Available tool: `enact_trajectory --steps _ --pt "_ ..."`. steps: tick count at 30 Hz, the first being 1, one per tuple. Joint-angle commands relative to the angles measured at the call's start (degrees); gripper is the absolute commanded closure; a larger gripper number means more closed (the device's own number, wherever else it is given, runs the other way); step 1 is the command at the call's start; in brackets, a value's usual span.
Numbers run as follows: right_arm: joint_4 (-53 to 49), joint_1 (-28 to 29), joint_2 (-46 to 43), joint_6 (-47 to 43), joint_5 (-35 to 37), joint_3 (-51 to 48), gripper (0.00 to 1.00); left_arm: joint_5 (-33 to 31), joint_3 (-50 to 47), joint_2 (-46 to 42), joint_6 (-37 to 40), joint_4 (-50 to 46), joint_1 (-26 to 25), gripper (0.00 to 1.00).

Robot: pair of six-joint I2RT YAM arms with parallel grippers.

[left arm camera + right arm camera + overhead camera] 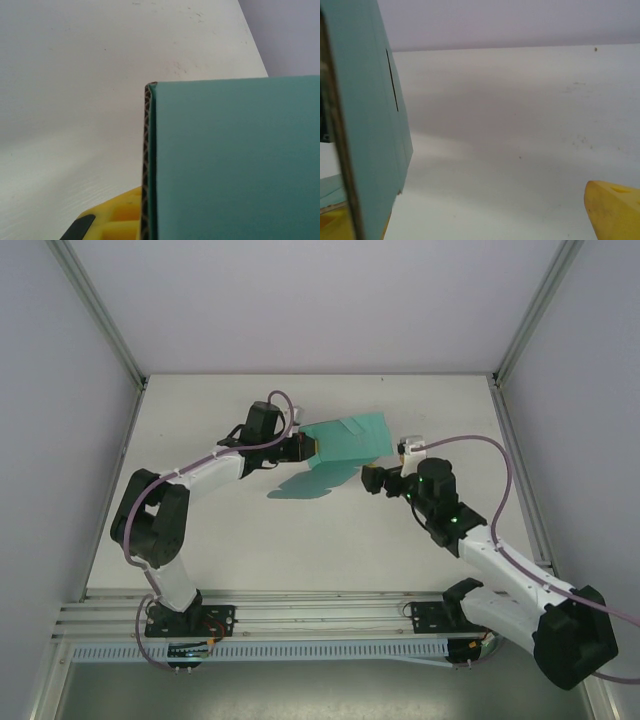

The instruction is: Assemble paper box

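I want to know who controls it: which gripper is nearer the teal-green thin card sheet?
Left. The left gripper is shut on the left edge of the teal-green thin card sheet, holding it above the table. The right gripper stands open by its right edge, not clamped.

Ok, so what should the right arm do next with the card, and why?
Probably close the right gripper on the green card: its jaws are open beside the card's edge, and the left gripper alone holds it above the table.
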Motion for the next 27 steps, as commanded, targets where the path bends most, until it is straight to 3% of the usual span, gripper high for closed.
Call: enact_trajectory --steps 1,20,27 --pt "0.11 -0.79 1.13 -1.93 0.53 3.9 0.01 2.61 -0.07 -1.2 3.03 2.01 -0.28 1.0" --pt "-4.4 -2.35 5.33 -4.46 -1.77 10.97 0.01 5.05 -0.84 0.77 9.7 3.69 -0.32 1.0" --pt "-5.47 -1.91 11.46 -3.69 -6.94 11.96 0.01 6.29 0.32 0.86 7.6 3.99 -0.36 1.0"
